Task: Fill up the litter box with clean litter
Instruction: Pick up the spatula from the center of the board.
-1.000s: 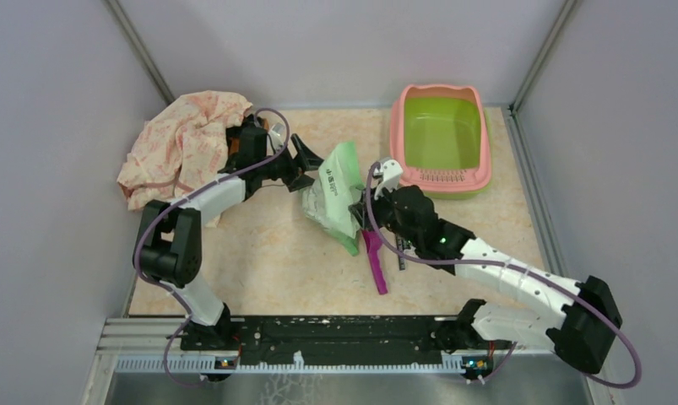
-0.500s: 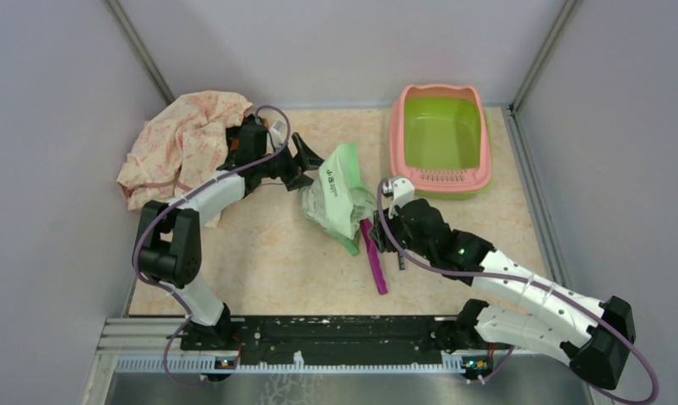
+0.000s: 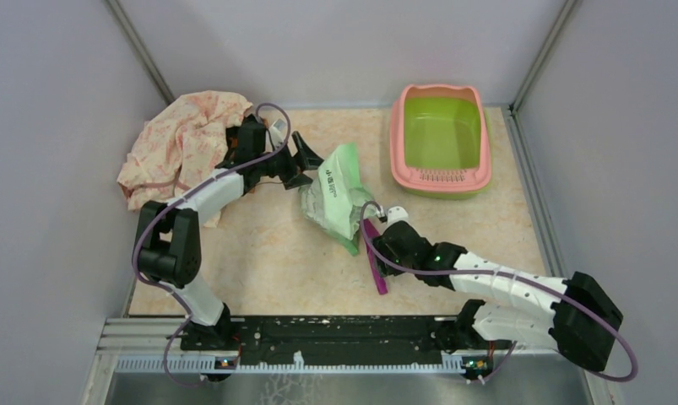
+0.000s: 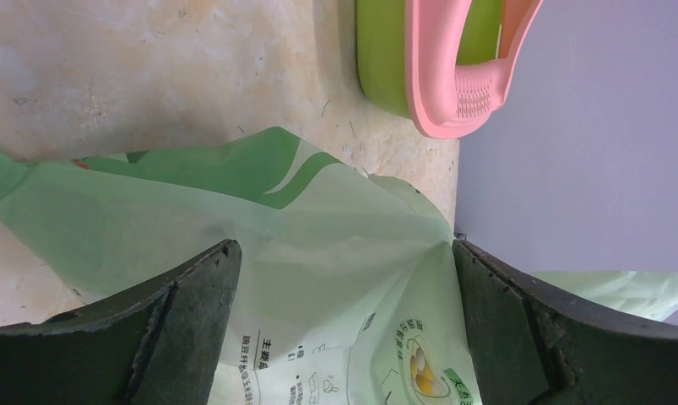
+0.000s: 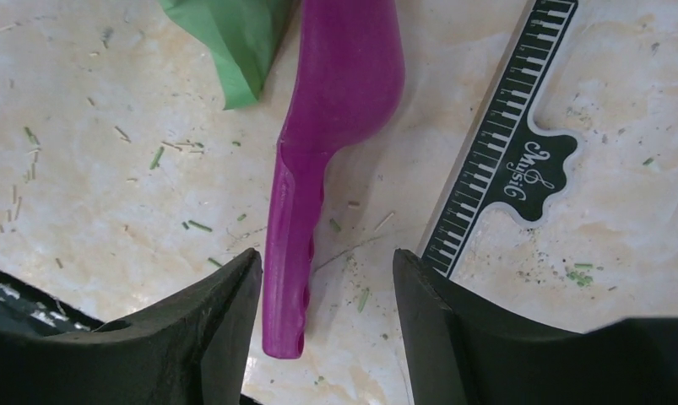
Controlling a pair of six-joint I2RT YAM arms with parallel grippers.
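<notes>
At the far left, against the wall, lies a crumpled cloth [image 3: 183,148], soft and cream-coloured with a faint pink print, bunched into folds. The left arm reaches out past it over the mottled beige, stone-patterned table [image 3: 259,253]. The left gripper [image 4: 344,253] has its two black, rough-surfaced fingers [image 4: 192,312] spread wide. Between them is the upper end of the bag [image 3: 335,194], a thin, wrinkled, light green plastic sack with darker green bands and small printed text and pictures. The bag slumps on the table near the middle, its near end tapering into a darker green corner.

Just right of that corner lies the scoop [image 5: 335,101], a smooth, glossy magenta-purple plastic piece with a rounded bowl and a long, narrow handle. The right gripper [image 5: 327,257] hangs low over the table with its fingers [image 5: 208,329] parted on either side of the handle. Narrow gaps show between pads and plastic, so nothing is pinched. Just beside the scoop is a flat black ruler [image 5: 487,181] printed with white piano keys and a wavy edge. Small green and straw-coloured flecks speckle the table around both.

At the far right corner, well apart from both grippers, sits the litter box [image 3: 397,143]. It is a rounded rectangular tray with a pink rim, a smooth lime-green basin, and a slotted pink ledge [image 3: 443,177] at its near end.
</notes>
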